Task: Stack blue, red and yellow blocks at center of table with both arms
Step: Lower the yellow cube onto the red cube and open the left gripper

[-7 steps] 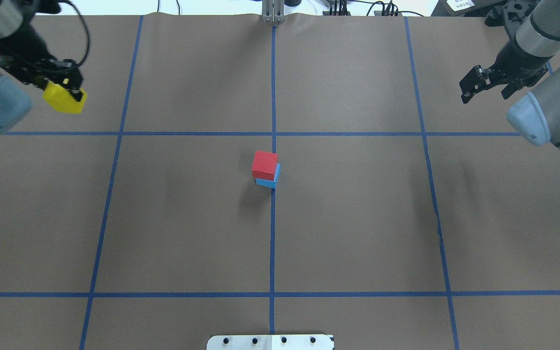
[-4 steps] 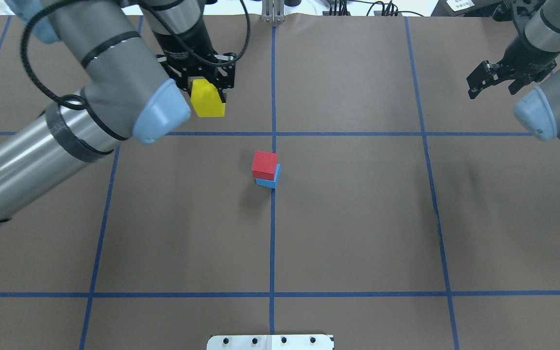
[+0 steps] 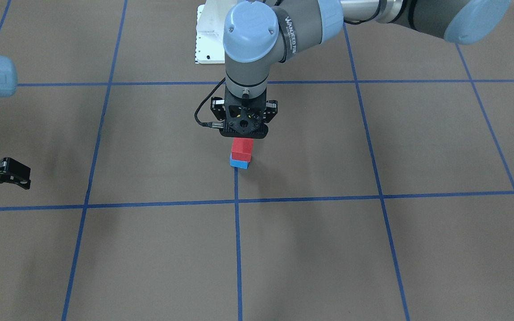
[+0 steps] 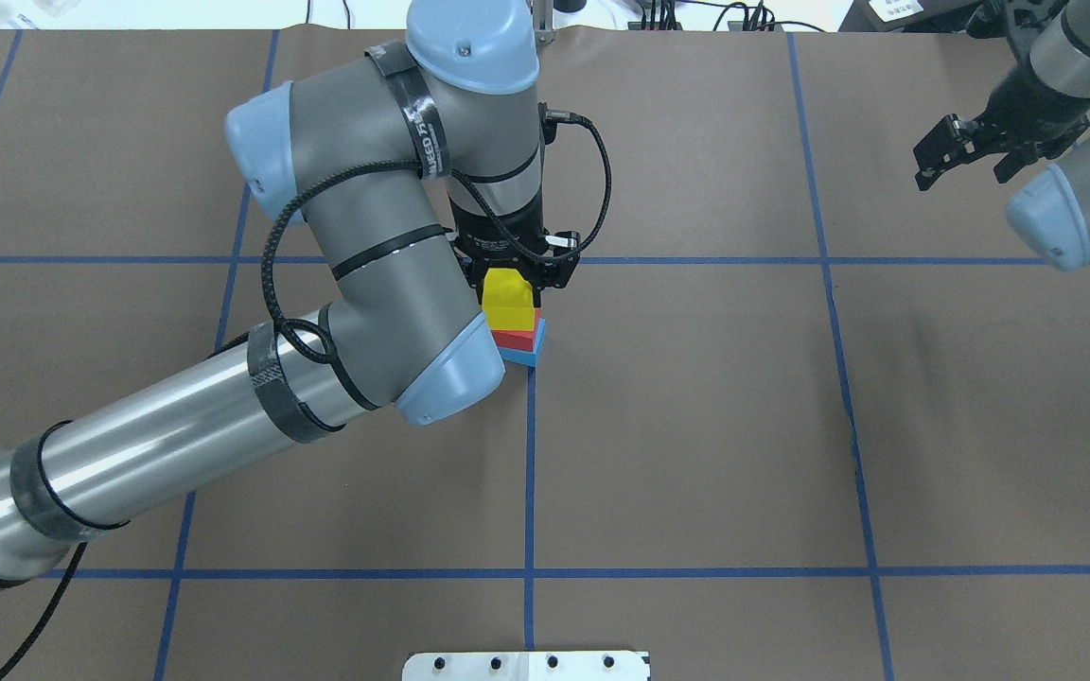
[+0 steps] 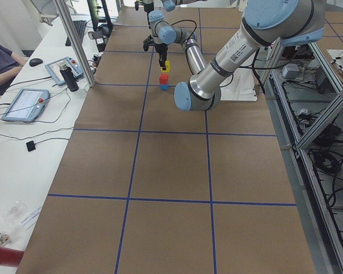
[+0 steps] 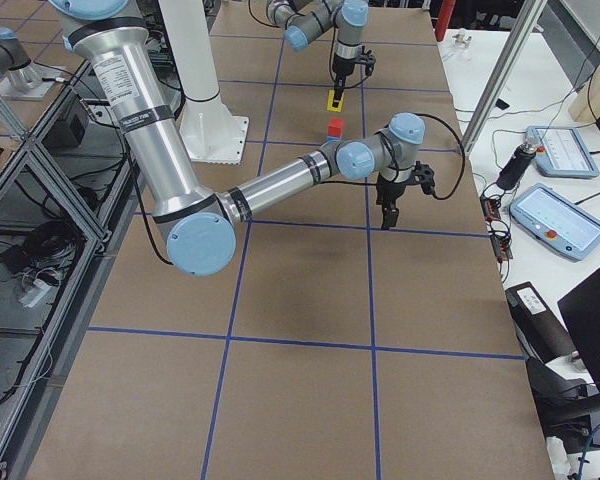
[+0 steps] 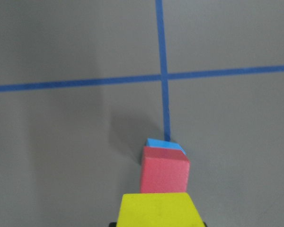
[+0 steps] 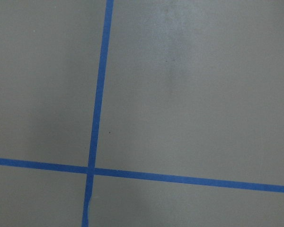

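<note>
At the table's [image 4: 696, 426] central tape crossing, the red block [image 4: 518, 337] rests on the blue block [image 4: 523, 356], slightly offset. My left gripper [image 4: 510, 288] hangs straight over them, shut on the yellow block [image 4: 507, 291]. The side views show the yellow block [image 5: 166, 66] a little above the red block [image 5: 163, 79], apart from it. The left wrist view has the yellow block [image 7: 156, 212] at the bottom edge, with the red block [image 7: 164, 168] and blue block [image 7: 164, 143] beyond. In the front-facing view the gripper hides the yellow block. My right gripper [image 4: 963, 170] stands open and empty over the far right.
The white pedestal base [image 4: 526, 665] sits at the near table edge. An operators' desk with tablets [image 5: 26, 103] and a person's sleeve [image 5: 0, 63] runs along the far side. The right wrist view shows only brown table and a tape crossing [image 8: 90, 169].
My left arm swept from the far left to the centre, carrying the yellow block over the red and blue stack. The right gripper drew back slightly toward the far right corner.
</note>
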